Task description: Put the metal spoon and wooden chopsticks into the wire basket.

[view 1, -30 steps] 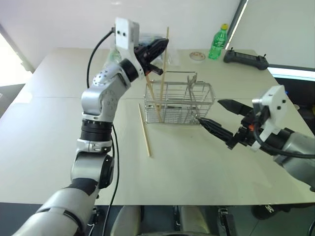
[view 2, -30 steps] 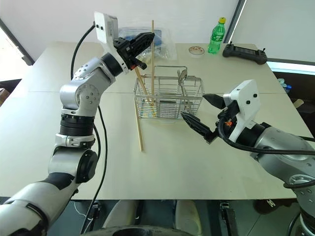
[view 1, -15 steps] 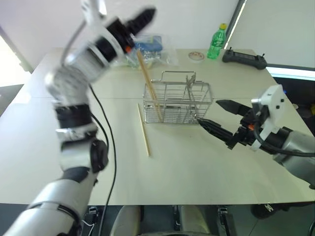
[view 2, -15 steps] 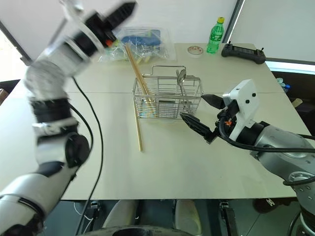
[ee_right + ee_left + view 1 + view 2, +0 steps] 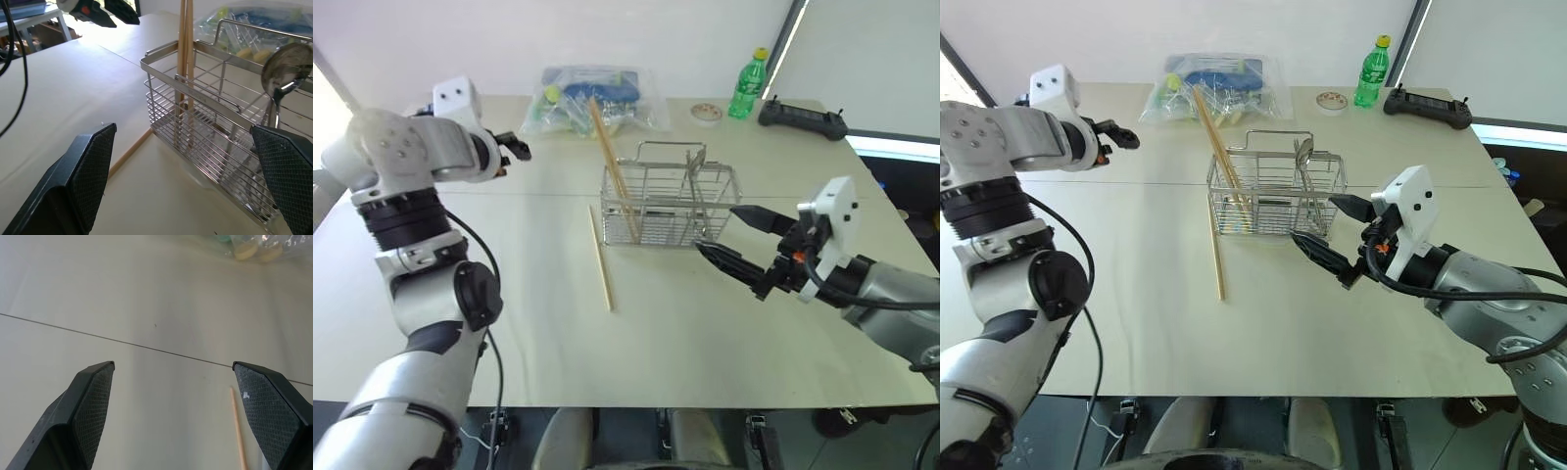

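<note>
The wire basket (image 5: 671,206) stands mid-table. Two wooden chopsticks (image 5: 607,147) lean inside its left end, their tops sticking out above the rim. Another chopstick (image 5: 599,257) lies flat on the table just left of the basket. The metal spoon (image 5: 286,63) stands in the basket's right part, bowl up. My left gripper (image 5: 514,154) hovers open and empty far to the left of the basket, over bare table. My right gripper (image 5: 716,228) is open and empty, its fingertips close to the basket's right end.
A clear plastic bag (image 5: 587,98) of items lies behind the basket. At the back right are a green bottle (image 5: 749,83), a small round dish (image 5: 706,113) and a black controller (image 5: 803,117). A seam crosses the table (image 5: 146,308) beneath the left gripper.
The left gripper opened and let go of the chopstick, which now leans in the basket beside the other. The left arm swung away to the left and lower. The right arm shifted slightly to the left.
</note>
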`<action>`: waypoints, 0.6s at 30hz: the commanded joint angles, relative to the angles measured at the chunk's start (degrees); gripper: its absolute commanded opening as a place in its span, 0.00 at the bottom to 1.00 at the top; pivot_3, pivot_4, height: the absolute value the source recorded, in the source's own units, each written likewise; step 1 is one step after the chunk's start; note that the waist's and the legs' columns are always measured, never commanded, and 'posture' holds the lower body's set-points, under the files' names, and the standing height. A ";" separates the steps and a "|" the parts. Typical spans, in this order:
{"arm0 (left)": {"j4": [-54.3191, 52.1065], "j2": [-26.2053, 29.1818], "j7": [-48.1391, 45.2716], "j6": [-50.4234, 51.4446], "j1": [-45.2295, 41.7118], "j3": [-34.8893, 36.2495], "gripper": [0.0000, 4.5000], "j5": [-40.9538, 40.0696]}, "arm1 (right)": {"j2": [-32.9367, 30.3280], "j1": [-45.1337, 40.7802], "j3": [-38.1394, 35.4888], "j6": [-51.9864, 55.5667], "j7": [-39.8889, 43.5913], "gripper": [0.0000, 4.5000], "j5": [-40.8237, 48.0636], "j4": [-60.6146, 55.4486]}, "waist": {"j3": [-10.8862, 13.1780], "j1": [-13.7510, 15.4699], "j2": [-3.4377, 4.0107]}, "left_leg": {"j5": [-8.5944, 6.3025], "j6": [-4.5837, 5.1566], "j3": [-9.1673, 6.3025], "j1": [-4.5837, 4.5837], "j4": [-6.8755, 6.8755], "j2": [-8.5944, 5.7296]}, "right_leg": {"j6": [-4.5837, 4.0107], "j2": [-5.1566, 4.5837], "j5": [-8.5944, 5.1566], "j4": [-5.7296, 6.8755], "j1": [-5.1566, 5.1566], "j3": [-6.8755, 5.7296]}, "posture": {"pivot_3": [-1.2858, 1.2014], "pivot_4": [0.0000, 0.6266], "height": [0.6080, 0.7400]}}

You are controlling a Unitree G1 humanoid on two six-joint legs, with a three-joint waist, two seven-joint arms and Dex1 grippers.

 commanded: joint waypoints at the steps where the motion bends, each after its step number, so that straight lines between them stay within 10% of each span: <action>1: -1.52 -1.63 5.39 0.51 2.53 -0.59 0.91 -3.82 | 1.11 -1.13 0.82 -1.25 -0.49 1.00 -0.84 -0.80 | 0.00 -0.08 0.00 | 0.00 -0.01 0.02 0.00 0.00 -0.01 | 0.00 0.00 0.00 -0.01 0.00 0.01 | 0.52 0.24 0.86; 8: 3.41 0.23 13.73 0.51 3.59 0.84 0.91 -11.28 | 2.70 0.45 -0.41 -1.55 -2.55 1.00 -0.92 -1.71 | 0.01 -0.15 -0.02 | 0.03 -0.05 0.05 0.00 0.00 -0.01 | -0.04 0.05 0.02 0.03 -0.07 0.02 | 0.52 0.24 0.86; 18: 12.96 7.98 28.03 0.51 5.49 -9.28 0.91 -44.34 | 5.91 1.28 2.72 -2.94 -4.16 1.00 -4.60 -2.57 | 0.00 -0.02 -0.04 | 0.04 -0.06 -0.01 -0.02 0.04 -0.02 | -0.04 -0.01 0.03 0.05 -0.06 0.04 | 0.52 0.24 0.86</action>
